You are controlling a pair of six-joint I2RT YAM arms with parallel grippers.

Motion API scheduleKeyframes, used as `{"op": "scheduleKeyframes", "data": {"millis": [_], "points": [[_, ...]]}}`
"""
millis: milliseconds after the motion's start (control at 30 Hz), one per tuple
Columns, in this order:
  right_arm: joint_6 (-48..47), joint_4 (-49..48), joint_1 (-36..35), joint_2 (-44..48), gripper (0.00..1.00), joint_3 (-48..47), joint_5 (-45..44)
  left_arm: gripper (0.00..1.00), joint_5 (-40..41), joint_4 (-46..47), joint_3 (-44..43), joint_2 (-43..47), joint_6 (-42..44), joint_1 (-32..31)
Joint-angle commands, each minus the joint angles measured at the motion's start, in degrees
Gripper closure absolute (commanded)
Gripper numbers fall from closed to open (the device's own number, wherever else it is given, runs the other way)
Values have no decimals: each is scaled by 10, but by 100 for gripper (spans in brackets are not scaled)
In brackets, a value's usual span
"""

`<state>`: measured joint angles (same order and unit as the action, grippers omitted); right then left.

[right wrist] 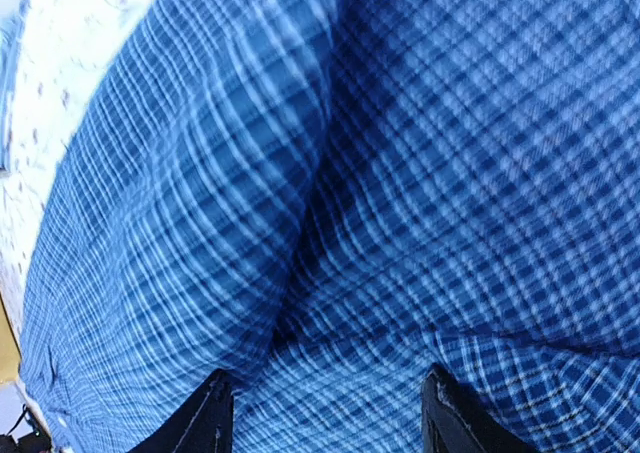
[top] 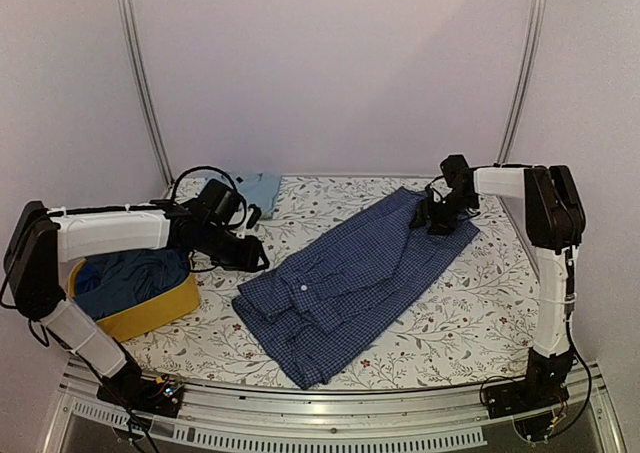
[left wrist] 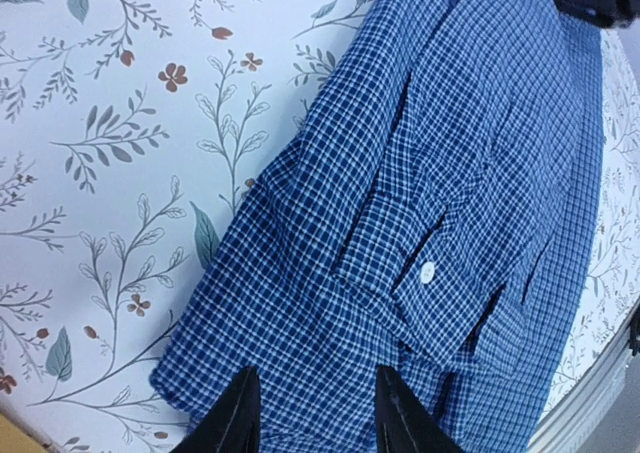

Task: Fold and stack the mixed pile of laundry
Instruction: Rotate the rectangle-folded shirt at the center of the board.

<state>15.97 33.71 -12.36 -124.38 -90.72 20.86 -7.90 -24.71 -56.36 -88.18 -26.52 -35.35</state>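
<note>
Lying across the worktop (top: 470, 303) is a checked shirt (top: 340, 273); the yellow basket (top: 150, 316) at left holds dark clothes (top: 130, 273); left tool (left wrist: 315, 413) and right tool (right wrist: 325, 413) both partly open.

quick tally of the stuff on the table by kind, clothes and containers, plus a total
checked shirt: 1
light blue garment: 1
yellow basket: 1
dark blue heap inside it: 1 (separate pieces cannot be told apart)
total: 4
</note>
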Motion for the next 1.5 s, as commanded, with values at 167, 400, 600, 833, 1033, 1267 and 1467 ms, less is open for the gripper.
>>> {"op": "scheduleKeyframes", "data": {"millis": [167,400,600,833,1033,1267,1467], "points": [[-95,78,-38,-139,35,-348,35,61,-17,19,-59,-55,29,-1],[-65,65,-39,50,32,-136,-26,68,-11,7,-155,-188,80,-23],[-2,19,-46,137,34,74,17,87,8,-21,-157,-237,92,-43],[41,-7,-47,189,35,194,9,100,-39,-43,-49,-205,29,-138],[42,1,-47,231,35,228,0,95,-150,-22,-13,-152,-25,-236],[31,-31,-64,189,41,205,28,72,-140,16,-2,-10,-27,-146],[-7,-26,-67,81,48,131,5,66,-95,59,2,3,-50,-63]]}}
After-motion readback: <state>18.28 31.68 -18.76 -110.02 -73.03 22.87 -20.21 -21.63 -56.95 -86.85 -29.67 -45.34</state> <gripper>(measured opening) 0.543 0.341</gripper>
